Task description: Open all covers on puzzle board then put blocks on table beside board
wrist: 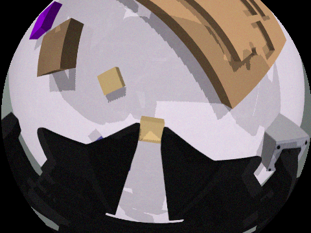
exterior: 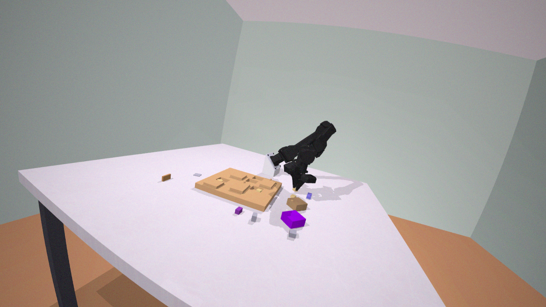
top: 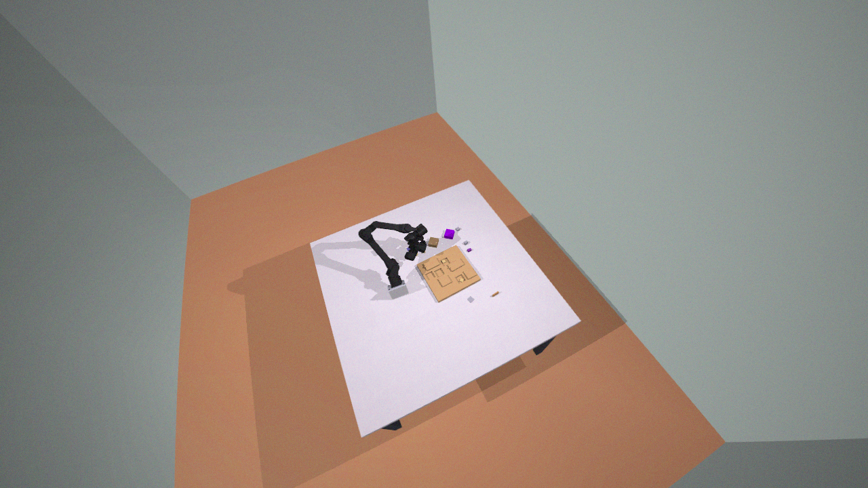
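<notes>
My gripper [exterior: 294, 188] [wrist: 151, 129] is shut on a small tan block [wrist: 151, 131] and holds it low over the table beside the puzzle board [top: 439, 295] [exterior: 263, 203] [wrist: 236, 84]. Another tan block [exterior: 292, 195] [wrist: 111, 81] lies on the table, clear of the board. Two tan blocks show in open wells, one [top: 445, 261] [exterior: 258, 189] near the loose-block side and one [top: 461, 278] [exterior: 219, 179] farther off. Several raised covers, such as one [exterior: 213, 183] at the corner, stand on the board. The wrist view shows only part of the board.
A brown box [top: 433, 242] [exterior: 297, 204] [wrist: 52, 52] and a purple box [top: 449, 233] [exterior: 293, 219] stand near the gripper. A small blue block [exterior: 309, 195] lies close by. Small purple [exterior: 238, 210] and grey [exterior: 254, 217] blocks and an orange piece [top: 495, 293] [exterior: 166, 177] lie around the board.
</notes>
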### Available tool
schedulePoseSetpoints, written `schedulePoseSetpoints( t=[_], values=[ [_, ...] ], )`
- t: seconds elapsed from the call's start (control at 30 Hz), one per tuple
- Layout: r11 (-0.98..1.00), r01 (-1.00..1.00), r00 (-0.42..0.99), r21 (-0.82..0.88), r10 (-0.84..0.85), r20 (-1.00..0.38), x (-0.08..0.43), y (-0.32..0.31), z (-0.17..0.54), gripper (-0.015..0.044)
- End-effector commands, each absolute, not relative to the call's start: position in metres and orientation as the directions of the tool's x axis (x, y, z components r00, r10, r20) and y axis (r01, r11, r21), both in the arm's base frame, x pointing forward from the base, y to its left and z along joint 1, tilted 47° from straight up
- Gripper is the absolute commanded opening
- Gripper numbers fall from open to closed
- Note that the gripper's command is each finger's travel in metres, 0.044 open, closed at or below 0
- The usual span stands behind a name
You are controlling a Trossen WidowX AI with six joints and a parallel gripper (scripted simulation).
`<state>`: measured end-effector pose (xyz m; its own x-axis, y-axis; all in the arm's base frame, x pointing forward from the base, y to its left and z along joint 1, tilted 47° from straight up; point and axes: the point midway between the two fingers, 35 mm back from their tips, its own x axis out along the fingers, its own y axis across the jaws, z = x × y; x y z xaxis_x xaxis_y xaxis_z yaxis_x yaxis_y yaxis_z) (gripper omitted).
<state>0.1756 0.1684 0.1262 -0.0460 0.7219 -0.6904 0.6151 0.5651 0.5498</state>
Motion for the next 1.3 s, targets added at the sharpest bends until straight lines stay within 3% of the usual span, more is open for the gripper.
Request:
schedulePoseSetpoints(
  t=[0.0, 0.23, 0.7, 1.27],
  values=[
    [0.563, 0.618, -0.045, 0.549, 0.722, -0.69, 0.173, 0.173, 0.121, 0.008],
    [0.559, 0.618, -0.046, 0.552, 0.727, -0.685, 0.171, 0.18, 0.117, 0.008],
    [0.561, 0.616, -0.048, 0.553, 0.727, -0.685, 0.172, 0.176, 0.121, 0.044],
    [0.567, 0.617, -0.047, 0.546, 0.719, -0.693, 0.177, 0.137, 0.155, 0.044]
  ],
)
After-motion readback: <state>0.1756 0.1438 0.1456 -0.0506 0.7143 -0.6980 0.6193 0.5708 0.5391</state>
